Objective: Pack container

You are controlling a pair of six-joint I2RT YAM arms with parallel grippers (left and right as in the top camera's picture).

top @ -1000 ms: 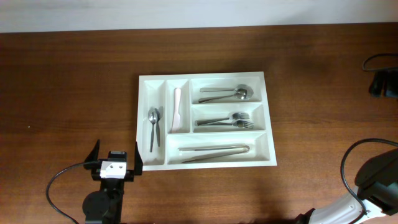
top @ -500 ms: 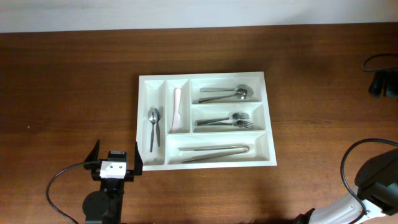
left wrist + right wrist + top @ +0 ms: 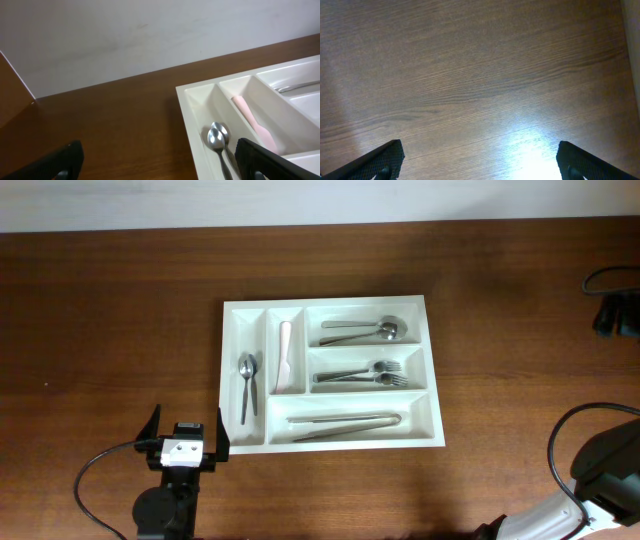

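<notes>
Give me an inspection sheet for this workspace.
Surface: brown wooden table.
Job's things: white cutlery tray holding small spoons, pink utensil, large spoons, forks, tongs, one kind per compartment.
Clutter: nothing seen.
Grippers: left gripper open, empty, beside the tray's near-left corner; right gripper open, empty, over bare wood.
Cables: black cable by the left arm; second cable on the right.
Surroundings: pale wall behind the table.
</notes>
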